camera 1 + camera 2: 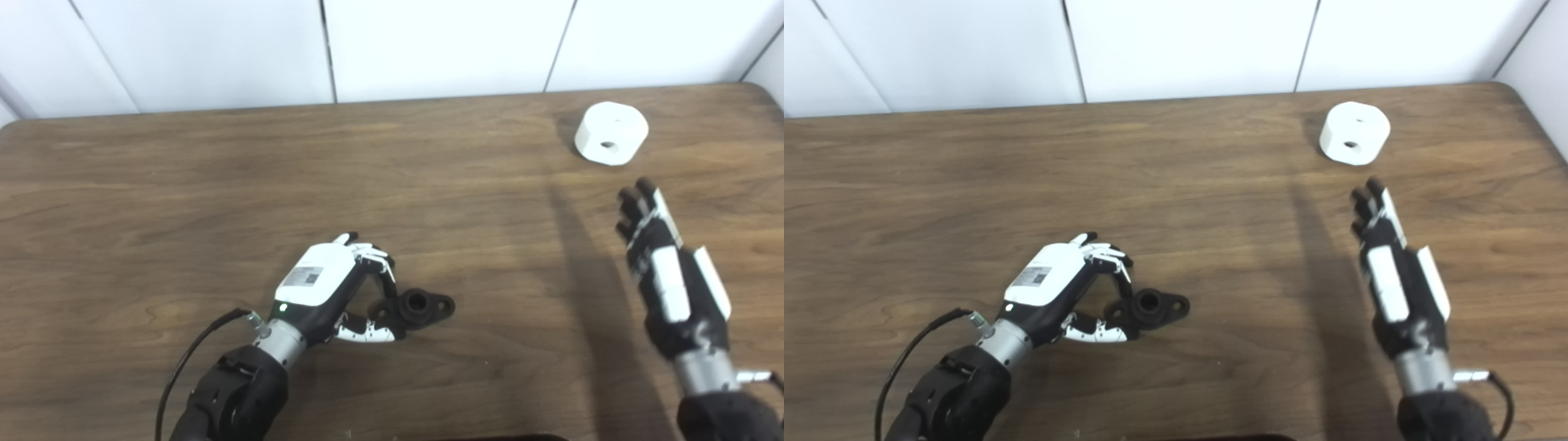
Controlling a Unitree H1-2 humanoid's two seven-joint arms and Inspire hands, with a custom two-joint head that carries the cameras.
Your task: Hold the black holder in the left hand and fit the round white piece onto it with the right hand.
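1. Wooden surface [184, 184] carried one black holder [419, 306], lying flat, long axis left-right, bore upward.
2. Left robot hand [331, 288] curled around its left end.
3. One white piece [611, 133] sat far right; right robot hand [664, 275] hovered spread, empty.

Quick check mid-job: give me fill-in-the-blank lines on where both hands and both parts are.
The left hand closes around the ___ holder. The round white piece lies on the wooden ___, untouched. The right hand holds ___. The white piece sits ___ from the robot than the holder.

Missing: black; table; nothing; farther
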